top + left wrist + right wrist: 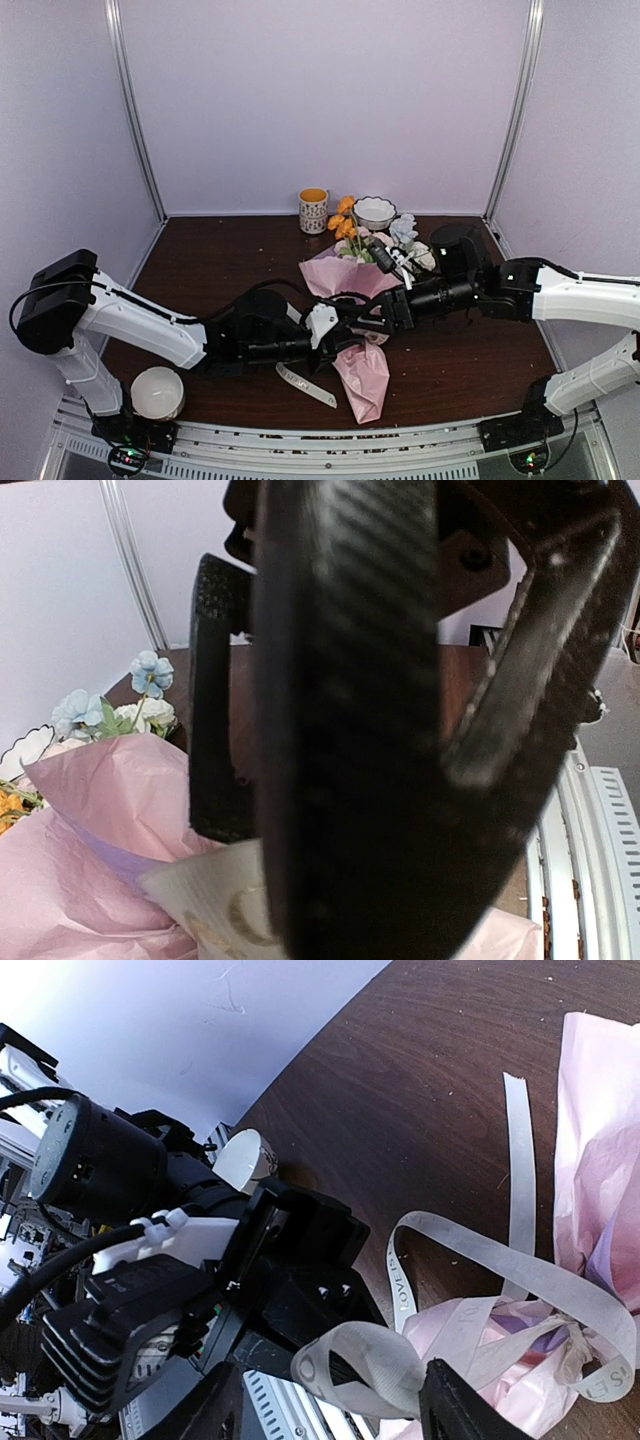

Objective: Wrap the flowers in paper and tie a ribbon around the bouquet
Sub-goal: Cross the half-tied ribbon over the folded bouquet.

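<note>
Arm bases (125, 435): nearest the overhead camera, on the near side of the bouquet (350, 278); a plain white bowl (157, 392) sits by the left base, well apart from the bouquet.
Bouquet, overhead: lies mid-table (220, 260), flowers (345, 225) at its far end, pink paper (365, 385) tapering to a crumpled near tail.
Left gripper (350, 322): reaches the bouquet's narrow waist from the left.
Right gripper (392, 312): meets it there from the right, tips almost touching.
Ribbon (305, 385): one loose end lies flat just left of the tail.
Left wrist view: dark fingers (350, 730) fill the frame, closed tight, apparently pinching the lettered cream ribbon; pink paper and pale blue blooms (150, 670) sit left of them.
Right wrist view: jaws stand wide, holding nothing; a slack ribbon loop hangs between them, and more ribbon circles the bouquet's waist.
Risk: the loop could slip aside as the right jaws close, or a hard pull could tear the thin paper or slide the ribbon off the waist.
Around: a patterned mug (313, 210) and a scalloped bowl (374, 211) stand just beyond the flower heads.
In the way: both grippers crowd the waist, so a collision looks likely.
</note>
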### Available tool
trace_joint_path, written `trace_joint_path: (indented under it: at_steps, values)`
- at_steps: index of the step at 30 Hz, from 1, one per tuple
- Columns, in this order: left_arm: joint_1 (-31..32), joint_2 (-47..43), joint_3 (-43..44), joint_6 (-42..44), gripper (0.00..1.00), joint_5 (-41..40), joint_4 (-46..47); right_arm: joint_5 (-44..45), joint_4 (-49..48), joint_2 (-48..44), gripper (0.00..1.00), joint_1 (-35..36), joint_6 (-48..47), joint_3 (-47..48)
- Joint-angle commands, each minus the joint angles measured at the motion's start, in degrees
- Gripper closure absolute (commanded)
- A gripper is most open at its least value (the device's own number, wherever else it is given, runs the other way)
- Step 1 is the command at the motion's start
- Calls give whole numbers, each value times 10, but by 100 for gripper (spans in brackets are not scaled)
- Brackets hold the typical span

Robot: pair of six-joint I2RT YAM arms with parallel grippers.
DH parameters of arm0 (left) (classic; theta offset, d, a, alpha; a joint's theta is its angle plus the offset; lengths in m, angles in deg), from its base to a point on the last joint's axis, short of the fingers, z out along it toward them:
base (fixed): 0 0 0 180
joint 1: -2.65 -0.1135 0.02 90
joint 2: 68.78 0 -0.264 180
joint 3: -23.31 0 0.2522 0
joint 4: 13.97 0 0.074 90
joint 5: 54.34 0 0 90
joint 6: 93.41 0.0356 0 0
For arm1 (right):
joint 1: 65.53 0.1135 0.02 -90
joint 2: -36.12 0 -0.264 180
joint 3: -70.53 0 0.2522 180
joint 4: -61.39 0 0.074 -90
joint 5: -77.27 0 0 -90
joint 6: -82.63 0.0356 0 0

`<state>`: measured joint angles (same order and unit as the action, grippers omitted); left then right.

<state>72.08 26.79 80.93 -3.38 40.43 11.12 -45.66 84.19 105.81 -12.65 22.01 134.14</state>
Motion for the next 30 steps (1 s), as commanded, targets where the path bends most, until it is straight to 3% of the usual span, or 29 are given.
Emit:
trace_joint_path:
  at_steps: [1, 5, 7, 11, 16, 24, 26, 30]
  values:
    - [-4, -15, 16, -7, 100, 12, 10, 11, 20, 2, 39, 0, -26, 3]
    - [-6, -15, 15, -8, 100, 14, 9, 13, 34, 15, 41, 0, -34, 10]
    - [-6, -13, 15, -9, 100, 16, 10, 16, 30, 18, 47, 0, -35, 9]
    - [-8, -11, 15, -17, 100, 21, 6, 9, 20, 30, 65, 1, -31, 13]
    - [-10, -13, 17, -19, 100, 24, -2, 8, 8, 22, 100, 0, -29, 13]
    - [-11, -20, 22, -17, 99, 15, -36, 44, 7, 2, 100, -8, -24, 4]
    - [-11, -27, 29, -20, 80, 0, -68, 51, 4, 3, 100, -9, -24, 5]
    - [-11, -70, 30, -27, 56, -10, -138, 59, 7, 10, 100, -11, -27, 7]
